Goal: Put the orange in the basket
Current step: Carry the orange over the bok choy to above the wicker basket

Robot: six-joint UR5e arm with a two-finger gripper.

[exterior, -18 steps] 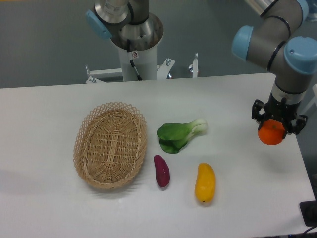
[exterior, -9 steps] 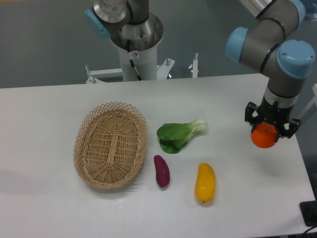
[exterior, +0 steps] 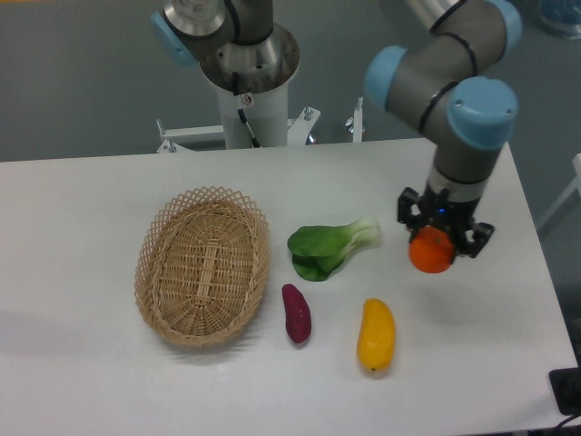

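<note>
Lying near the middle of the frame on a white tabletop: a leafy green bok choy with a pale stalk, stalk end pointing toward the upper right. Resting just below and left of it, apart from it: a small dark-purple sweet potato, lengthwise roughly top to bottom. Sitting right of that, near the lower centre: an elongated yellow-orange mango, also running top to bottom. Showing at the lower right corner, beyond the table edge: part of a dark object, too cropped for identifying.
</note>
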